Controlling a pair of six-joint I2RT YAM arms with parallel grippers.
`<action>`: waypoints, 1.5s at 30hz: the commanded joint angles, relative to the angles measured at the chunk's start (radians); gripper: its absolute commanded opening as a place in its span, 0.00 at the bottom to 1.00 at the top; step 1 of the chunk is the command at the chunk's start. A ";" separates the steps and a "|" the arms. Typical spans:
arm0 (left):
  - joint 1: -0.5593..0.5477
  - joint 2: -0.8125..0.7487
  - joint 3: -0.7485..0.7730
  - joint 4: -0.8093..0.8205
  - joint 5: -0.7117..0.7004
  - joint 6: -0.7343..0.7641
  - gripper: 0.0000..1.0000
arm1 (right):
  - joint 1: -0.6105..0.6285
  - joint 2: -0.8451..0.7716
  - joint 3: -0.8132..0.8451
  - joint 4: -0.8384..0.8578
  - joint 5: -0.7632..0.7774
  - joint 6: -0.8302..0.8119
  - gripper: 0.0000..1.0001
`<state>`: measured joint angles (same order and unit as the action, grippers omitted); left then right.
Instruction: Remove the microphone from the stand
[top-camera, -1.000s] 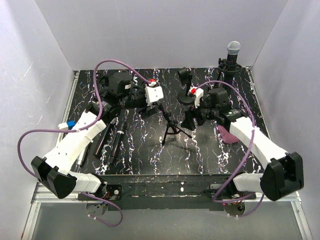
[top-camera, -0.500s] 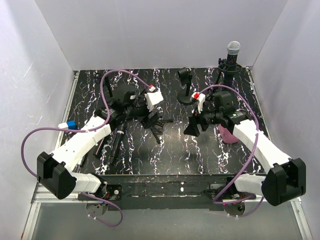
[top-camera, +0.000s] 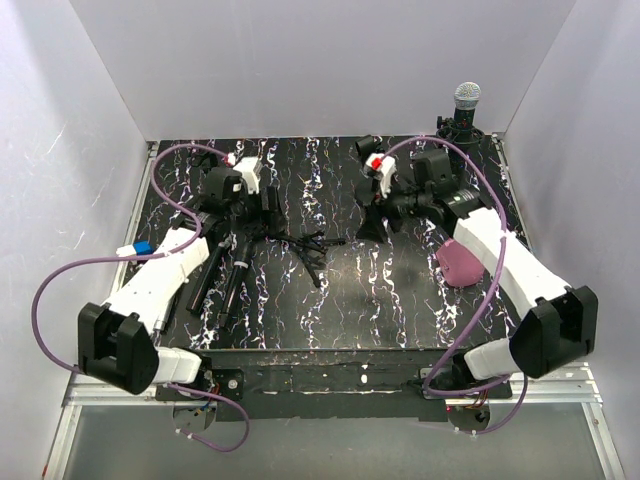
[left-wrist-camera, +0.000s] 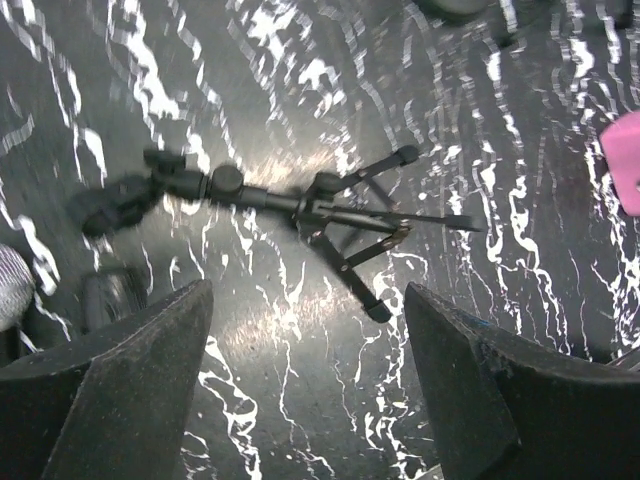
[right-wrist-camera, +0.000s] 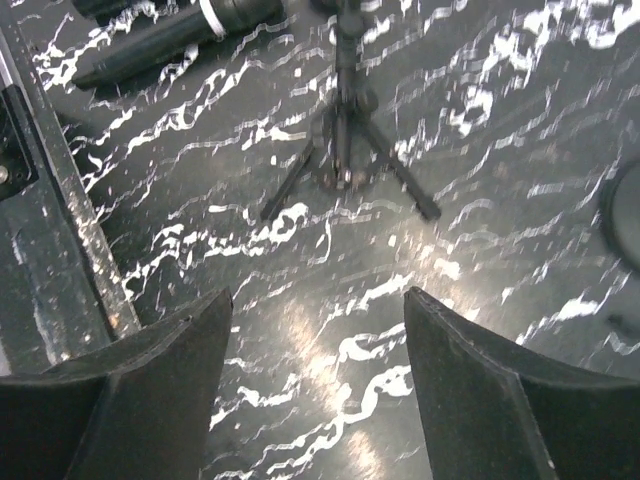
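Note:
A small black tripod stand (top-camera: 300, 243) lies on its side mid-table with nothing in its clip; it also shows in the left wrist view (left-wrist-camera: 300, 203) and the right wrist view (right-wrist-camera: 345, 150). Two black microphones (top-camera: 225, 272) lie flat at the left, one of them at the top of the right wrist view (right-wrist-camera: 180, 32). Another microphone with a silver head (top-camera: 467, 97) stands upright in a stand (top-camera: 452, 135) at the back right corner. My left gripper (top-camera: 266, 206) (left-wrist-camera: 308, 290) hangs open and empty left of the tripod. My right gripper (top-camera: 368, 226) (right-wrist-camera: 318, 293) is open and empty to its right.
A pink object (top-camera: 460, 262) lies under the right forearm, also visible at the left wrist view's right edge (left-wrist-camera: 625, 160). A short stand on a round base (top-camera: 372, 160) sits at the back centre. White walls close in three sides of the black marbled table (top-camera: 330, 300).
The tripod stood upright a second ago and has tipped over to the left. My left gripper has pulled away to the left. My right gripper has drawn back toward the rear.

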<state>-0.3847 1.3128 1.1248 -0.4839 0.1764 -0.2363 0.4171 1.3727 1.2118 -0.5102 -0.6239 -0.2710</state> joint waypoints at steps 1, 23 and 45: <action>0.041 0.022 -0.100 0.023 0.040 -0.208 0.76 | 0.060 0.087 0.158 0.010 0.036 -0.074 0.73; 0.101 -0.066 -0.161 0.047 0.184 0.137 0.80 | 0.238 0.427 0.292 0.096 0.158 -0.111 0.59; 0.150 0.281 -0.099 0.111 0.215 -0.641 0.66 | 0.279 0.493 0.289 0.005 0.220 -0.200 0.01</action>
<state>-0.2493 1.4620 0.9524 -0.3561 0.3786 -0.5930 0.6834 1.8736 1.5051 -0.4904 -0.4206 -0.4706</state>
